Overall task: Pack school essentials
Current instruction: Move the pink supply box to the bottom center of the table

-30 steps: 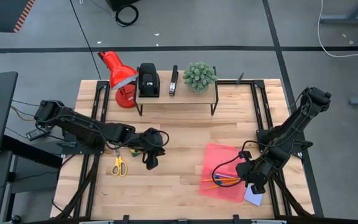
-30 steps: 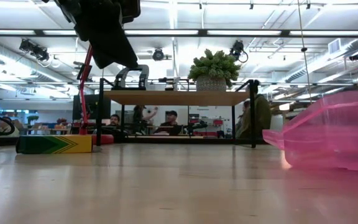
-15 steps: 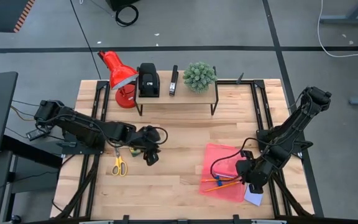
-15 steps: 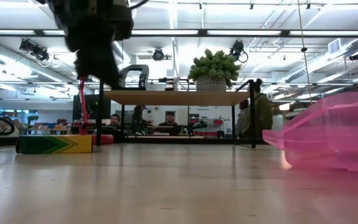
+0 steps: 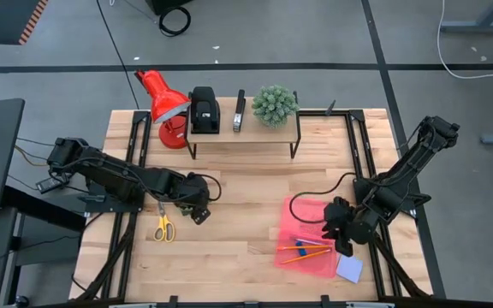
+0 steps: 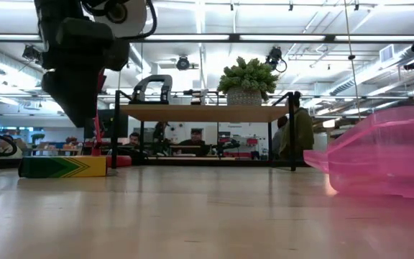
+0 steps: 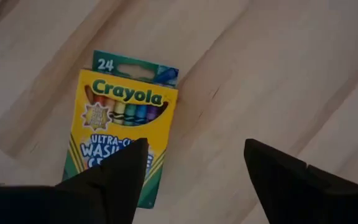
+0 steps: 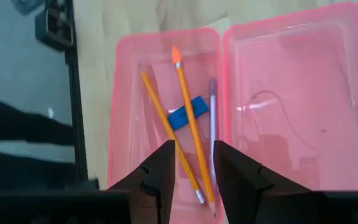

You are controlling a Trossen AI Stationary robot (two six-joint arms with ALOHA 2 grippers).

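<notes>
A yellow-green crayon box lies flat on the wood, also seen in the low view. My left gripper hangs open above it, clear of it, near the table's left middle. Yellow-handled scissors lie flat just nearer the near edge. An open pink case lies at the near right, with two orange pencils, a blue eraser and a pinkish pen in one half. My right gripper hovers above it, slightly open and holding nothing. A lavender notepad lies beside the case.
At the far edge, a low wooden shelf carries black desk devices and a potted plant. A red lamp stands to the shelf's left. Bare wood lies between the two arms. People sit beyond the table.
My left gripper has gone toward the table's left edge and come down lower over the crayon box. My right gripper has drawn back from the case's near end toward the far edge. The pencils lie in the case.
</notes>
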